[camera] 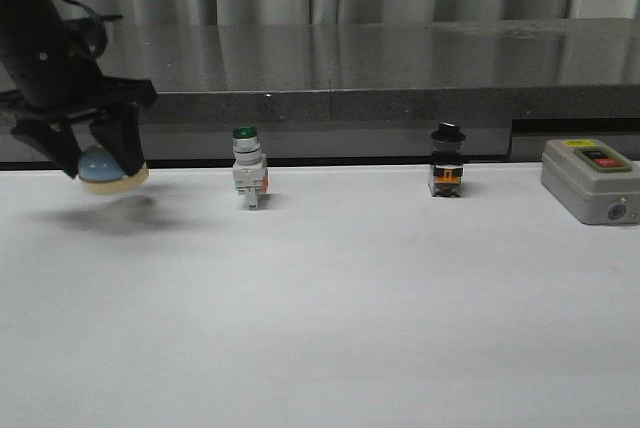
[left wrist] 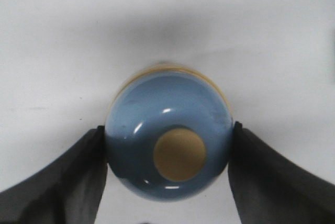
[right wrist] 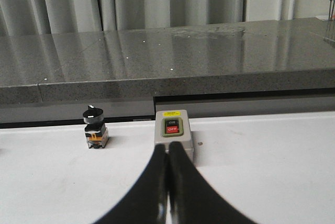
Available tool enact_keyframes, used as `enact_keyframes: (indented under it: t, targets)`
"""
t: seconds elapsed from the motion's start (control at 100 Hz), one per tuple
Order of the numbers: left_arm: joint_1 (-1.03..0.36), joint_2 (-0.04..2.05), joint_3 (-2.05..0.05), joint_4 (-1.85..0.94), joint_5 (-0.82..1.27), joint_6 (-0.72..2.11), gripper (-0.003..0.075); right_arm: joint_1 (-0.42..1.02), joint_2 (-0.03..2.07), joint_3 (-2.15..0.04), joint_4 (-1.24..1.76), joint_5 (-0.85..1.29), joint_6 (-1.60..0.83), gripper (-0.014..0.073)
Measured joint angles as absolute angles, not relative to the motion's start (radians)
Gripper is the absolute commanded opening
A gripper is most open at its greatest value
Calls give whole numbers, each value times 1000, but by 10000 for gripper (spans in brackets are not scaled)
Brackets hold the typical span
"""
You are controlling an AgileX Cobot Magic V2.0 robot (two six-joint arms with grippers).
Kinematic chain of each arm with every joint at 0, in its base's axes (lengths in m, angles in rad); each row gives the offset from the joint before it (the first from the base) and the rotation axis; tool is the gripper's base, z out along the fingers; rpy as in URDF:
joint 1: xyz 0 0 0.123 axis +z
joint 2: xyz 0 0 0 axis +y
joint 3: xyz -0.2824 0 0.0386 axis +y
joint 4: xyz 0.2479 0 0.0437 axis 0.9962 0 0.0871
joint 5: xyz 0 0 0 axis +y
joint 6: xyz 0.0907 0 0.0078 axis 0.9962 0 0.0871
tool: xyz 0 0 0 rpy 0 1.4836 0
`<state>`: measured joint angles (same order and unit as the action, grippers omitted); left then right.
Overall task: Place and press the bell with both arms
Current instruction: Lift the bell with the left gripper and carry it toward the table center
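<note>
From the front, the left claw [camera: 98, 153] hangs at the far left above the white worktop [camera: 330, 318] and holds the bell [camera: 110, 170] between its two black fingers. The bell is lifted: a soft shadow lies on the worktop under it, apart from its cream base. To its right stand a green-capped switch [camera: 248, 168], then a black-knobbed switch [camera: 447, 160], both near the back edge, and a grey control box [camera: 590, 180] at the far right. The right arm does not appear in this view.

The left wrist view gives what the front view hides: the bell [left wrist: 168, 135] seen from above. Its glossy blue dome fills the middle, with the cream button [left wrist: 179, 154] on top and a thin line of the cream base behind. The two fingers [left wrist: 63, 182] press the dome on opposite sides, so the left claw [left wrist: 168, 150] is closed around the bell. Under it only the white surface and the shadow are visible.

The right wrist view alone shows the right claw [right wrist: 167, 182]. Its two pointed fingers lie together with almost no gap, holding nothing. Beyond the tips sits the grey control box [right wrist: 174, 135] with its red and green buttons, and beside it the black-knobbed switch [right wrist: 93, 127]. The bell is not visible here.
</note>
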<state>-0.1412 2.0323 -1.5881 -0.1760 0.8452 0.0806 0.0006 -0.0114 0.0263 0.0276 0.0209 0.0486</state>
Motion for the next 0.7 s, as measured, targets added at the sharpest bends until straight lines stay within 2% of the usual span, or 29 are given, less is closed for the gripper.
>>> enact_keyframes:
  t: [0.24, 0.7]
  targets:
    - [-200, 1889, -1591, -171, 884, 173, 221, 1, -11, 26, 28, 21, 49, -69]
    - [-535, 1887, -1591, -173, 882, 211, 221, 1, -11, 26, 28, 21, 49, -69]
